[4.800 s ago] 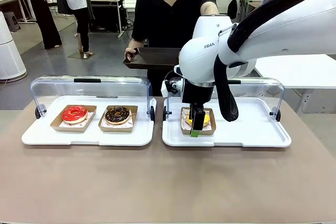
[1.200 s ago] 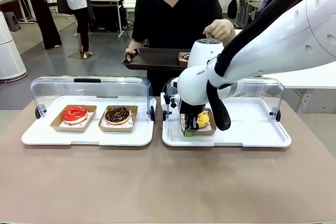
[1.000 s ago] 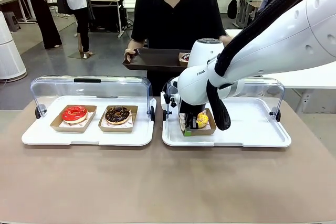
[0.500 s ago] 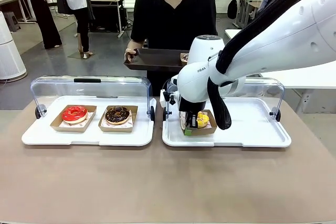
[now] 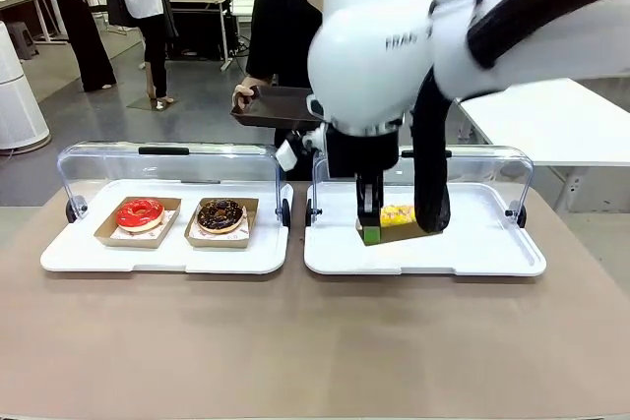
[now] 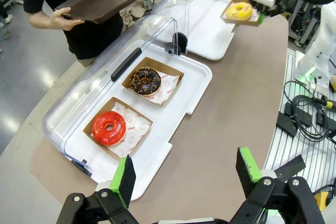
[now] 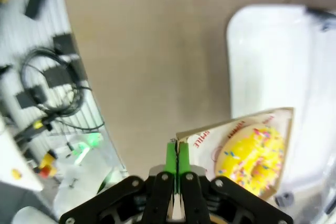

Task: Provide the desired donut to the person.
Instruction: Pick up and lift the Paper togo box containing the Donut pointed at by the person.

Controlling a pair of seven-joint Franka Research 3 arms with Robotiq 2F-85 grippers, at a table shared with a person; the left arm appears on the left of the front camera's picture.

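Right pincer (image 5: 371,234) clamped tight on one edge of the carton (image 7: 247,145), yellow donut (image 5: 398,215) hanging above the white tray (image 5: 472,253), person (image 5: 285,27) at twelve o'clock; such an off-centre pinch could tip it out; left pincer (image 6: 184,174) gaping, empty

Brightness: bright and even in all three views; indoor.
Glare: soft highlights on the clear tray lids (image 5: 167,159) and the white arm shell (image 5: 394,41).
Shadows: faint and diffuse on the brown table (image 5: 295,341).
Blur: right wrist view soft throughout; white tray (image 7: 262,51) washed out.
Distortion: wide-angle bending at the wrist views' edges.
Focus: front view sharp; background slightly soft.
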